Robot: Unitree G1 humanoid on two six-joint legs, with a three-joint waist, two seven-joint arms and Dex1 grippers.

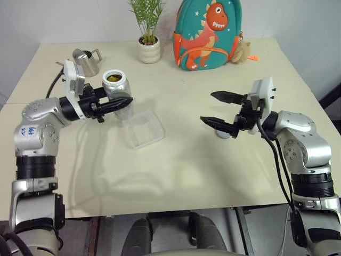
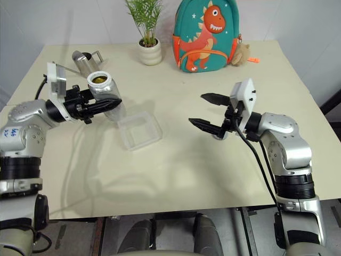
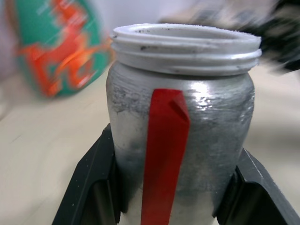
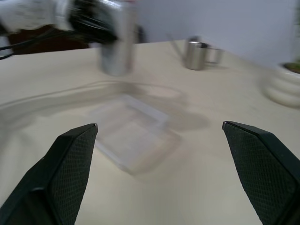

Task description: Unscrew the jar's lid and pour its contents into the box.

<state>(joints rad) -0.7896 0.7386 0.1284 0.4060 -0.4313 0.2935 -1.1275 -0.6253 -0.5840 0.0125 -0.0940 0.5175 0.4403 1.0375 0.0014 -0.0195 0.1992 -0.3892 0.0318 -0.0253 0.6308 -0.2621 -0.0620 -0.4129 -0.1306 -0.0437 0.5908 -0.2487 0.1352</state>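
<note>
Left tool [image 1: 118, 104]: clamping the jar [image 1: 117, 88], holding it upright above the surface [image 1: 176, 176], just beside the box [image 1: 143, 128].
Jar: mouth uncovered, contents [image 1: 113, 78] showing inside.
Right tool [image 1: 219, 109]: standing wide open, empty, well apart from the box.
Lid [image 1: 223, 133]: lying on the surface under the right tool.

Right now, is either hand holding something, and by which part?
The left hand grips the open jar around its body, below the neck. The right hand is empty.

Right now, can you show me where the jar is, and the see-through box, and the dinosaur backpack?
jar [image 1: 117, 85]: left eye view, on its grey side below the open mouth.
box [image 1: 143, 129]: left eye view, on its clear bottom.
dinosaur backpack [image 1: 205, 34]: left eye view, on the orange dinosaur on its front.
</note>
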